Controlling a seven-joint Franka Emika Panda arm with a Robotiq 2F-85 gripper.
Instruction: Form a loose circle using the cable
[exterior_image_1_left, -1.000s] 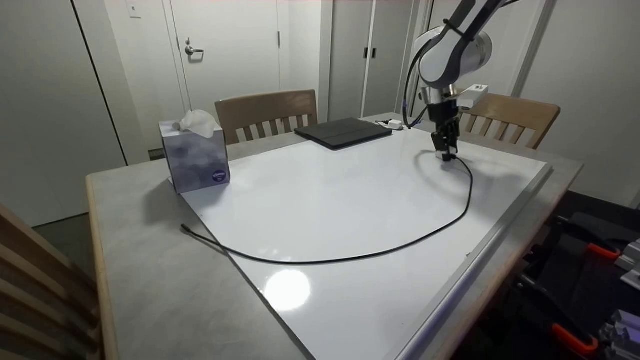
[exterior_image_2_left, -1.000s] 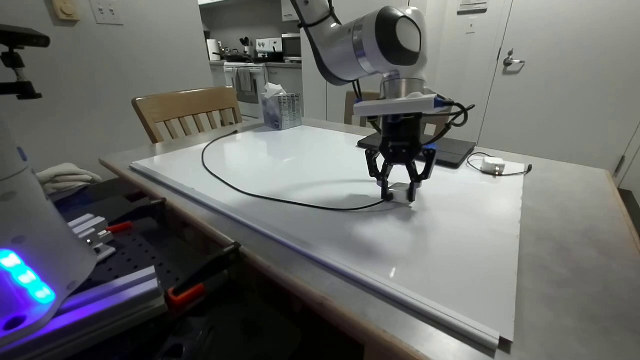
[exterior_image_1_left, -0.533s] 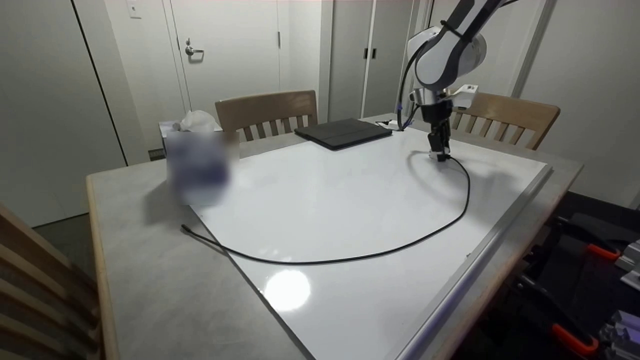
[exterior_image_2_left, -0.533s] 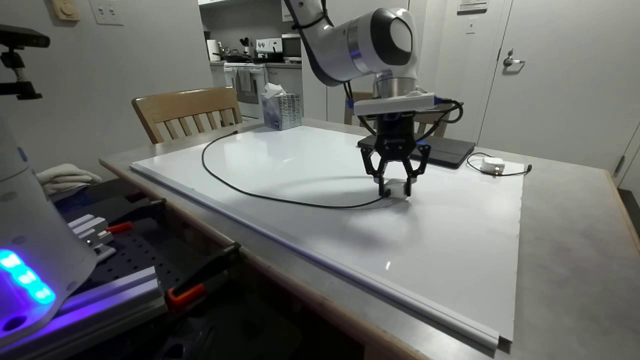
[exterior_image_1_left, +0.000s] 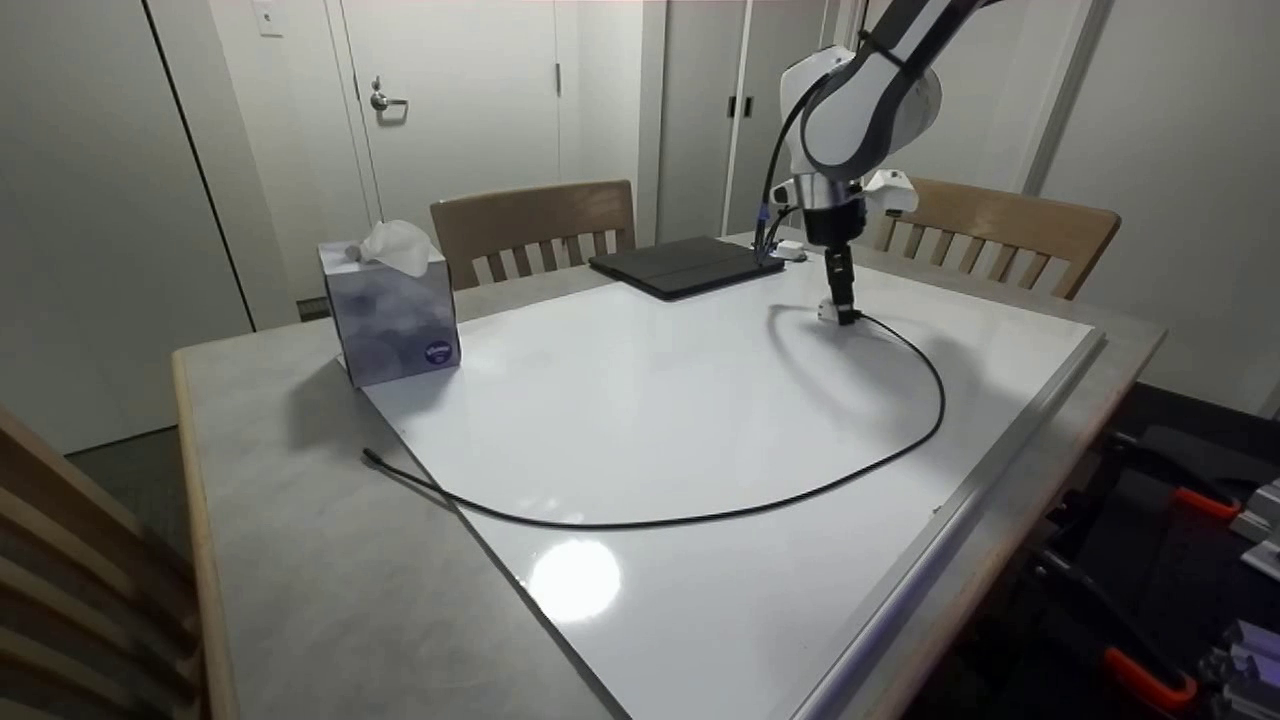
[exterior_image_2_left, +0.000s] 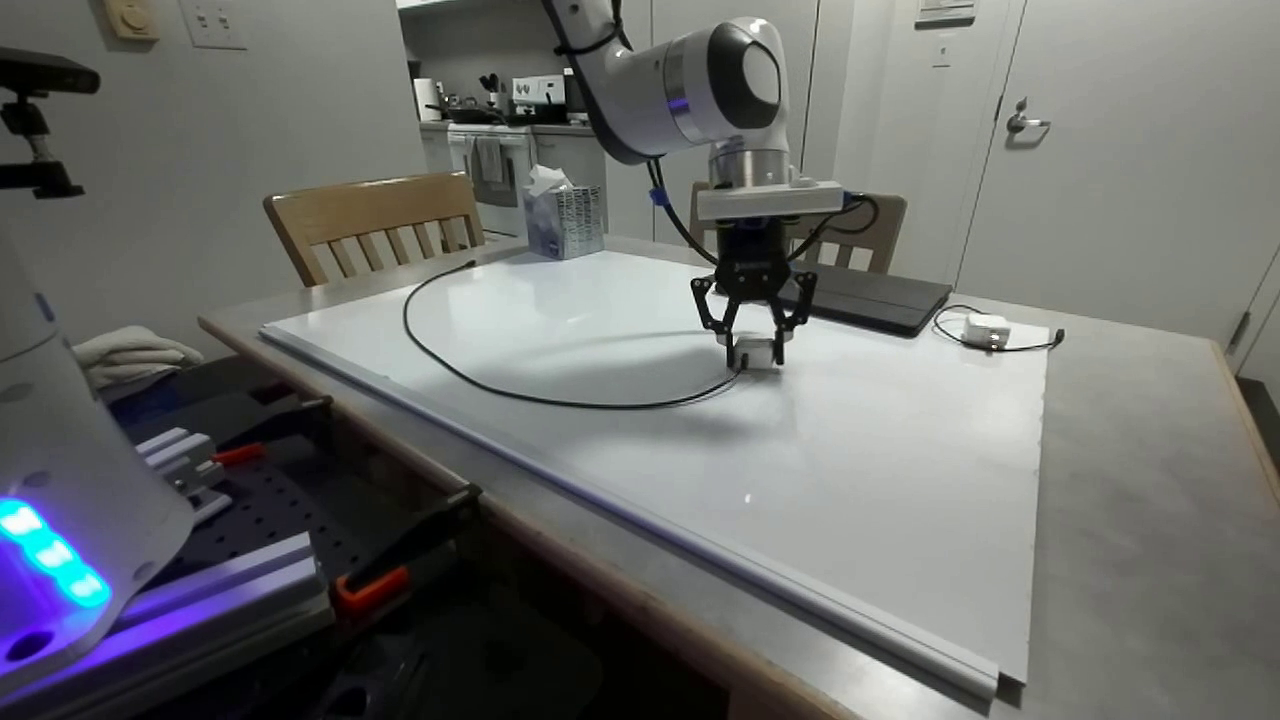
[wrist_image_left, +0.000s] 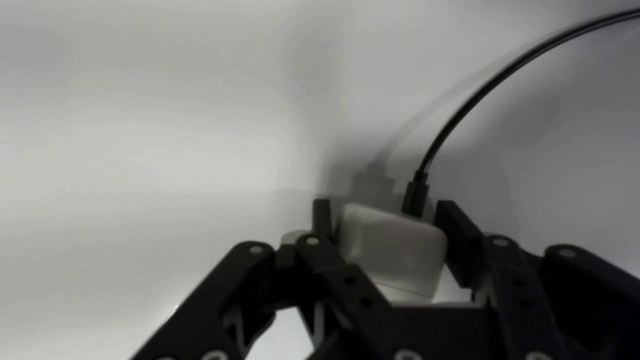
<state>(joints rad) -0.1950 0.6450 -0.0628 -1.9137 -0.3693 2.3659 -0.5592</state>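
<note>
Black cable (exterior_image_1_left: 650, 523): in an exterior view, laid in one broad bend across the whiteboard (exterior_image_1_left: 640, 400), its two ends well apart.
Dark plug (exterior_image_1_left: 371, 457): at the cable's far end, beyond the whiteboard's edge, on the bench (exterior_image_1_left: 300, 560).
Kleenex tissue box (exterior_image_1_left: 395, 322): upright at the whiteboard's corner.
Dark laptop (exterior_image_1_left: 686, 266): flat, near the far side of the bench.
Pincer (exterior_image_2_left: 755, 358): in an exterior view, pointing down, pinching the white connector block (exterior_image_2_left: 759, 350) between its two fingers.
White power adapter (exterior_image_2_left: 986, 330): just beside the dark laptop.
Wooden chair (exterior_image_2_left: 365, 208): at the end of the bench nearest the dark plug.
Fingertips (wrist_image_left: 457, 240): in the wrist view, against opposite sides of the white connector block; whether the block touches the whiteboard cannot be told.
Cable sleeve (wrist_image_left: 415, 198): meeting the block's edge, the cable arcing from there to the view's upper right.
</note>
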